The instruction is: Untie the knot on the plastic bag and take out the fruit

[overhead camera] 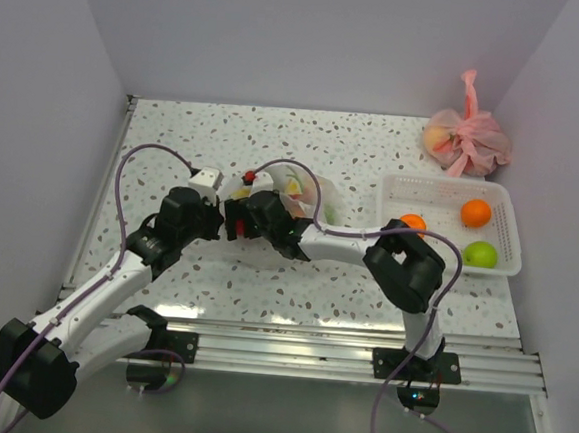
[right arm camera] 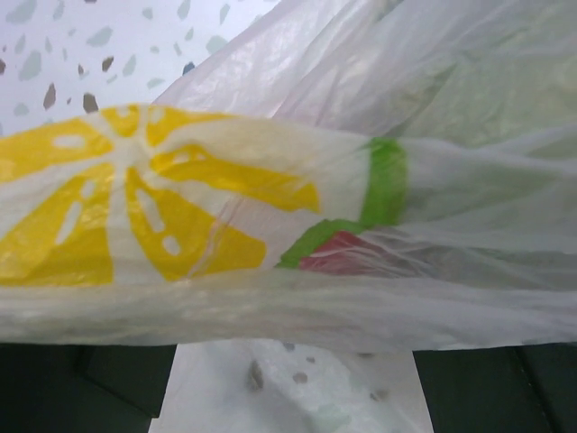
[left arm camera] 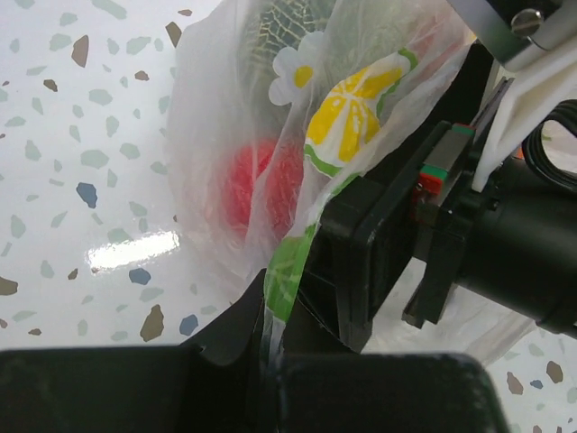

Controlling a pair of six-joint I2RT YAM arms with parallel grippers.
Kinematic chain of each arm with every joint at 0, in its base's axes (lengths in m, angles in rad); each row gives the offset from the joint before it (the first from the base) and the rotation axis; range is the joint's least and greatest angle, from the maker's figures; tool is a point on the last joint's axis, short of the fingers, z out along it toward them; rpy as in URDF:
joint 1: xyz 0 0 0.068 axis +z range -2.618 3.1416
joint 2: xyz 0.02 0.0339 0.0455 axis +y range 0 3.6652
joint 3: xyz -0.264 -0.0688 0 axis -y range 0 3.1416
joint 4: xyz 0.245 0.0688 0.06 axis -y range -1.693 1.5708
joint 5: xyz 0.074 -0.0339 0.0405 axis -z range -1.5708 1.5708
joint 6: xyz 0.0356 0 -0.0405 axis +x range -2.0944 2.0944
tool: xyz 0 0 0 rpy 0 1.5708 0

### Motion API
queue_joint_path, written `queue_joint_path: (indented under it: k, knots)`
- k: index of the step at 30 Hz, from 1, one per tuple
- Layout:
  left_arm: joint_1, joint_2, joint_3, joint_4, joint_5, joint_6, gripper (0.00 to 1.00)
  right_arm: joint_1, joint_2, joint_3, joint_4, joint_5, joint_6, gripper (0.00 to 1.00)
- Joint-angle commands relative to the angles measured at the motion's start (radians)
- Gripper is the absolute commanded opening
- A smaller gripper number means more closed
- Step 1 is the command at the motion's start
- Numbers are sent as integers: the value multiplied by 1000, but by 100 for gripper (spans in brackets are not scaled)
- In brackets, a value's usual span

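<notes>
The clear plastic bag with lemon and flower prints lies mid-table, both grippers meeting at its left side. My left gripper is shut on a green-printed fold of the plastic bag, pinched between its jaws. A red fruit shows through the film, and a dull green lumpy one above it. My right gripper is open. Its fingers stand wide apart, with the bag's film stretched across just in front of them. The knot is hidden.
A white basket at the right holds two oranges and a green fruit. A tied pink bag with fruit sits in the back right corner. White walls close in the table on three sides.
</notes>
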Motion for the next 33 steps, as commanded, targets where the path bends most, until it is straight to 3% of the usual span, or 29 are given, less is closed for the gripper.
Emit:
queue_joint_path:
  k: [1, 7, 13, 16, 22, 33]
  knots:
    - [7, -11, -9, 51, 27, 17, 0, -1, 31, 32, 152, 99, 72, 99]
    - [7, -17, -12, 54, 21, 17, 0, -1, 101, 84, 134, 127, 95, 90]
    - [7, -17, -10, 47, -11, 17, 0, -1, 37, -29, 204, 119, 71, 45]
    - [7, -12, -6, 41, -32, 16, 0, -1, -32, -80, 207, 104, 22, 32]
    - [7, -8, -1, 24, -89, 5, 0, -1, -164, -136, 134, 44, -84, 24]
    - [7, 2, 2, 22, -94, 6, 0, -1, -455, -141, -81, -91, -185, 22]
